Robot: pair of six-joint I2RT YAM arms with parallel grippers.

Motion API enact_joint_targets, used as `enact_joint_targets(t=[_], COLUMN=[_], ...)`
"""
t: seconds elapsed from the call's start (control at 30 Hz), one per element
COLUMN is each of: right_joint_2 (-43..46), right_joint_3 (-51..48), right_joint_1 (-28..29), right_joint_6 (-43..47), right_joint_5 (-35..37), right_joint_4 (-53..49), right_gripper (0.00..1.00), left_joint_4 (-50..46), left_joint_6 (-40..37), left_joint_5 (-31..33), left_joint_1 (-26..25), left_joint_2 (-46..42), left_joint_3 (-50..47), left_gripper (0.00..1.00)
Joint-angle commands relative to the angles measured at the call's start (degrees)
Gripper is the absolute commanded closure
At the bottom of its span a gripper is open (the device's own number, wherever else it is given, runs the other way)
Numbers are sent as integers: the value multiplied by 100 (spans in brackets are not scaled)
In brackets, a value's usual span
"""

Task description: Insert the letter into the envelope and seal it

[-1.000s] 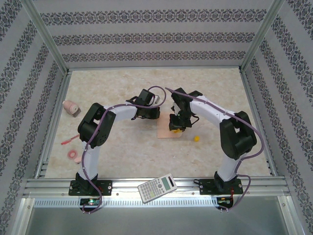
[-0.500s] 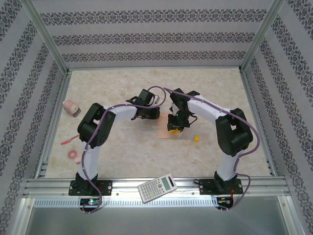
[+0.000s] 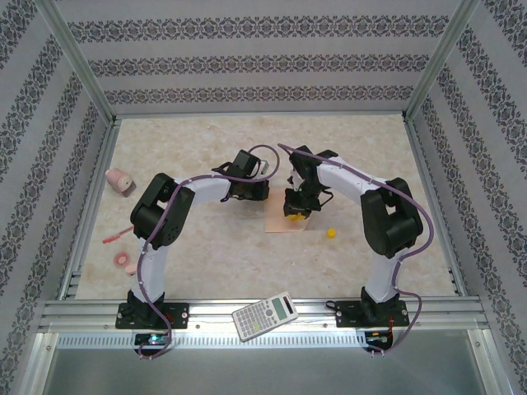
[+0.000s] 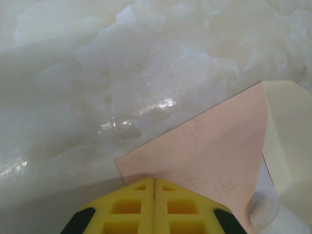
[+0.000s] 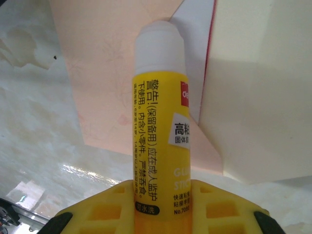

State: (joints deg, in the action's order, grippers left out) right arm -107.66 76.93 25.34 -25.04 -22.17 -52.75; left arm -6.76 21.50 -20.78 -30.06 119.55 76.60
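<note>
The peach envelope (image 3: 282, 224) lies flat at mid-table, and its pale flap (image 5: 263, 87) is folded open. A white strip of the letter (image 5: 199, 53) with a red edge shows at the envelope's mouth. My left gripper (image 4: 154, 181) is shut, its yellow fingertips pressed down on a corner of the envelope (image 4: 209, 151). My right gripper (image 5: 161, 195) is shut on a yellow glue stick (image 5: 158, 126). The stick's white tip (image 5: 158, 41) points at the envelope (image 5: 102, 73) near the flap. From above, both grippers (image 3: 268, 196) (image 3: 296, 212) meet over the envelope.
A small yellow cap (image 3: 330, 233) lies just right of the envelope. A calculator (image 3: 264, 315) rests on the front rail. At the left are a pink object (image 3: 120, 181), a red pen (image 3: 115, 237) and a pink roll (image 3: 124, 262).
The right arm's elbow has shifted slightly left and the glue stick has moved a little over the envelope. The left arm has stayed still.
</note>
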Motion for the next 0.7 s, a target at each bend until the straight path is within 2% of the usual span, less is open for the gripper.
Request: enact_joint_targets(t=[0.0, 0.4, 0.67], right_joint_2=[8, 281, 165], right_joint_3=[-72, -178, -137], right_joint_1=[-47, 162, 182], right_joint_6=[57, 113, 218], right_joint_5=[262, -183, -334], right_joint_4=[-261, -633, -756], right_gripper=[98, 98, 98], left_joint_4=[-48, -71, -10], left_joint_6=[-17, -16, 20], left_joint_5=[-50, -30, -53], left_joint_1=[-61, -62, -62], left_joint_2=[-203, -239, -251], left_joint_3=[-74, -83, -110], left_gripper=[100, 100, 100])
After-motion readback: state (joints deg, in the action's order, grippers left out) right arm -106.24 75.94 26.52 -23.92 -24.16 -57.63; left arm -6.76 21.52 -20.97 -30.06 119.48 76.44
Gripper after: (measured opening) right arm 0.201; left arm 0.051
